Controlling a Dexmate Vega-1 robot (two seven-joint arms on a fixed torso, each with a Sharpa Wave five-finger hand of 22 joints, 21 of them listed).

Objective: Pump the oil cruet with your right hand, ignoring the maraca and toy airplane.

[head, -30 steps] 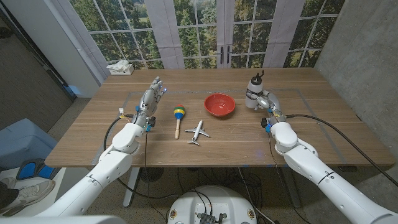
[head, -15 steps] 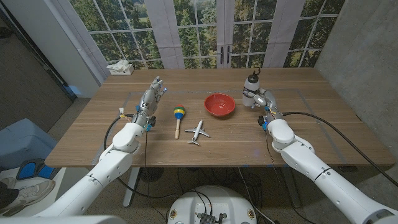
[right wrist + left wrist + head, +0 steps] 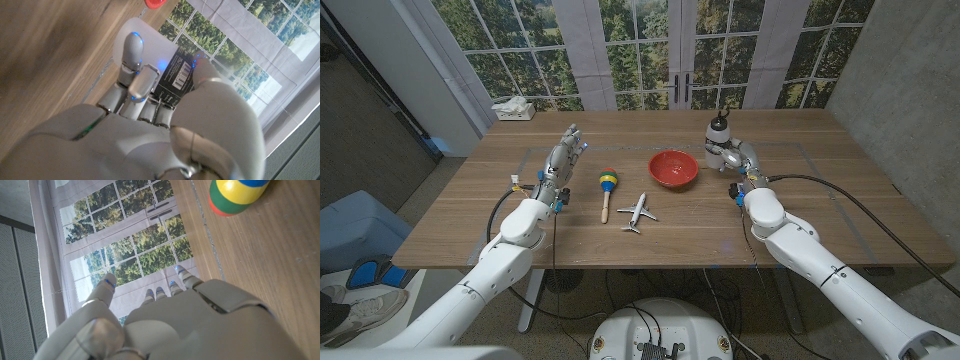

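Head view: right hand point(image 3: 738, 160) apparently wraps the upright oil cruet point(image 3: 719, 142); pump top stands above the fingers.

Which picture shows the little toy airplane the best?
The head view. There the toy airplane lies whole on the table, between the maraca and the red bowl. I cannot find the airplane in either wrist view; the left wrist view catches just the maraca's striped head.
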